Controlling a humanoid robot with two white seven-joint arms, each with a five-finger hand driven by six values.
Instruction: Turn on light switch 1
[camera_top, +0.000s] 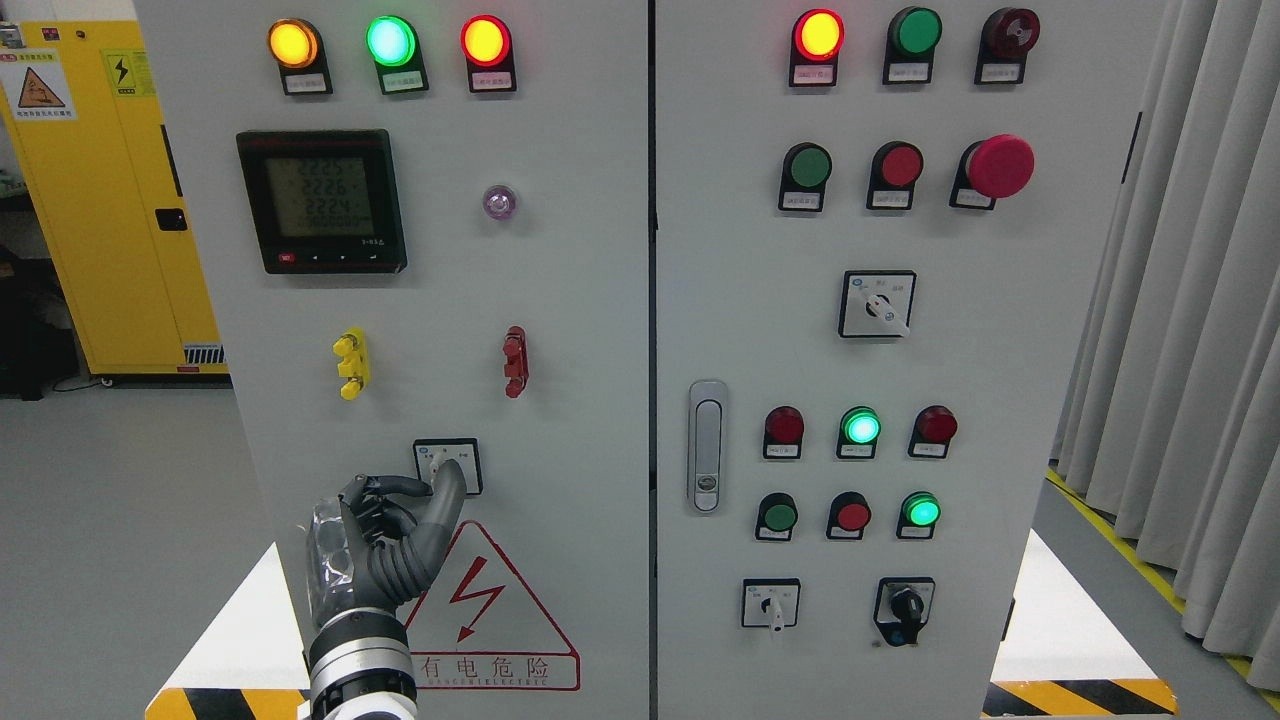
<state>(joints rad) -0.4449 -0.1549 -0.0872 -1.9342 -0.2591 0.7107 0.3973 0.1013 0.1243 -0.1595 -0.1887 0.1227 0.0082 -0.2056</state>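
Observation:
A small rotary switch (448, 462) in a square black-framed plate sits low on the left door of the grey cabinet (560, 300). My left hand (432, 487) comes up from the bottom left. Its long fingers (440, 515) lie over the switch's knob and the thumb (395, 487) closes in from the right, so the knob is pinched and mostly hidden. Above the switch are a yellow terminal (351, 363) and a red terminal (515, 361). My right hand is out of view.
The left door carries three lit lamps at the top, a digital meter (322, 200) and a red warning triangle (480, 600). The right door has a door latch (707, 445), push buttons, lamps, a red mushroom button (1000, 166) and three more rotary switches. A yellow cabinet (100, 190) stands at left, curtains at right.

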